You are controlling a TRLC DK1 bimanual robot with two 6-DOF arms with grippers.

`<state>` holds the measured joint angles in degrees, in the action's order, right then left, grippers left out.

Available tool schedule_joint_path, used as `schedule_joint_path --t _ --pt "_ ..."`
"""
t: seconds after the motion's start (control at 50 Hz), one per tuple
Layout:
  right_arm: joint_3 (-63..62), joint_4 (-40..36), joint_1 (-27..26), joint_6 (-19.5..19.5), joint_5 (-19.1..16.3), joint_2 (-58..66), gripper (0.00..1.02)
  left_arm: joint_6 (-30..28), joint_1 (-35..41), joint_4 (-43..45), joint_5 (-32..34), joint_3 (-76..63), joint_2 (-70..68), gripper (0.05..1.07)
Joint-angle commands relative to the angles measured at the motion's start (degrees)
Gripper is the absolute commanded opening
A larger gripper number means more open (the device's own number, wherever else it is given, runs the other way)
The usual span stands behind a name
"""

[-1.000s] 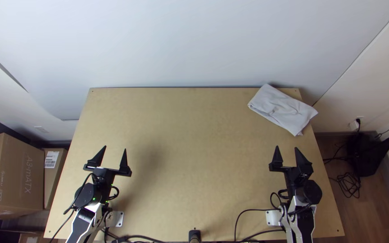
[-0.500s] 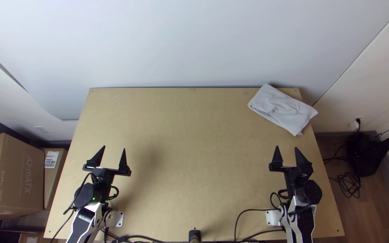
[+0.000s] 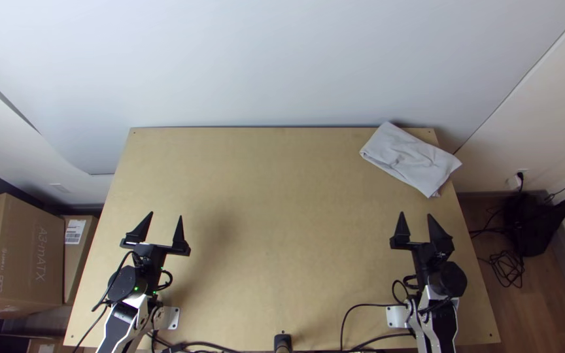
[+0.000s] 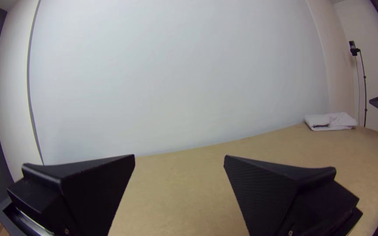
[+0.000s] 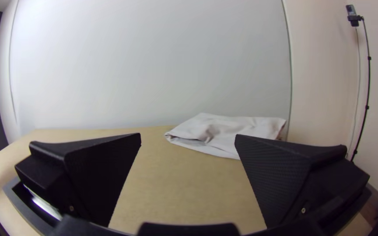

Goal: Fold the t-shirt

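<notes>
The white t-shirt lies folded into a compact, slightly creased bundle at the table's far right corner, one end reaching over the right edge. My left gripper is open above the table's near left part, far from the cloth. My right gripper stands open on the near side of the cloth, apart from it. In the left wrist view, my left gripper has bare table between its fingers, and the shirt is far off. In the right wrist view, the shirt lies beyond my right gripper.
The wooden table stretches between the arms, with a pale wall panel behind its far edge. Black cables lie along the near edge. Cardboard boxes stand off the left side, and a black bag is off the right.
</notes>
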<state>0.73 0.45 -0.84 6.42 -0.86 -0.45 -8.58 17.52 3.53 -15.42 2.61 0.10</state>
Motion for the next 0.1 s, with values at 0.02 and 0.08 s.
schedule_joint_path --t 0.02,0.08 --pt "-0.3 -1.1 -6.0 1.7 1.2 0.7 0.99 0.8 0.0 -0.5 0.3 -2.8 -0.1 1.03" --pt "-0.3 -1.3 -10.6 1.7 1.7 2.2 0.99 0.8 0.0 -0.5 0.4 -2.8 -0.1 1.03"
